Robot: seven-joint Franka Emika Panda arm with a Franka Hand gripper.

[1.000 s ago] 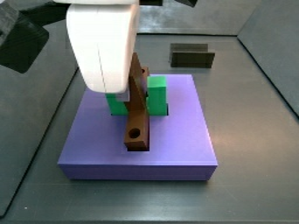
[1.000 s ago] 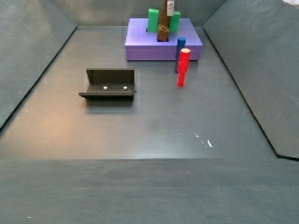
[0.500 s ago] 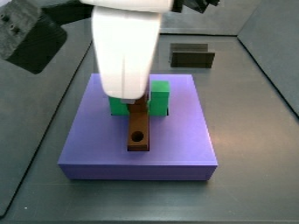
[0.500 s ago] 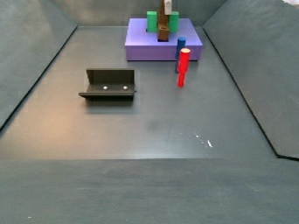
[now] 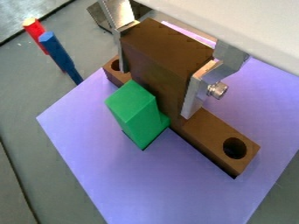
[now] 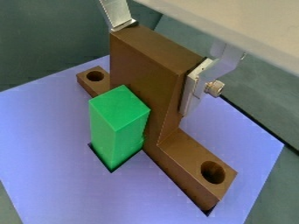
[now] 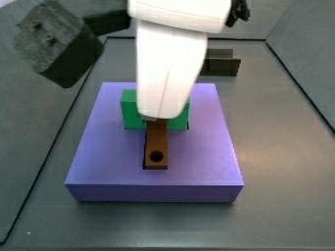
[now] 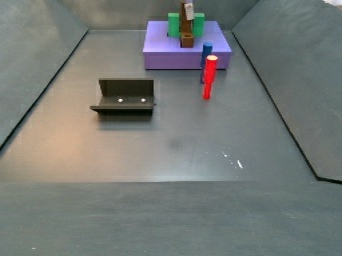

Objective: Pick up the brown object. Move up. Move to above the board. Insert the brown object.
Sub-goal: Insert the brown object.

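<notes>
The brown object [image 5: 158, 66] lies flat in the lengthwise groove of the lavender board [image 5: 105, 149], with its thick cross part standing upright. My gripper [image 5: 155, 77] is shut on that upright part, one silver finger [image 5: 205, 83] on each side; this also shows in a wrist view [image 6: 152, 68]. The green block [image 5: 138, 114] stands on the board against the brown object [image 6: 146, 79]. In a side view the white hand [image 7: 177, 59] hides the fingers, and the bar's near end with its hole [image 7: 157, 152] shows on the board [image 7: 203, 167]. The board [image 8: 167, 55] stands at the far end in a side view.
A blue peg and a red peg stand on the floor just beside the board, and they also show in a wrist view [image 5: 52, 44]. The dark fixture [image 8: 124, 97] stands on the floor further off, and it also shows in a side view [image 7: 225, 64]. Grey walls bound the floor.
The gripper has come down over the board. The brown object was tilted with one end raised and now lies flat in the groove.
</notes>
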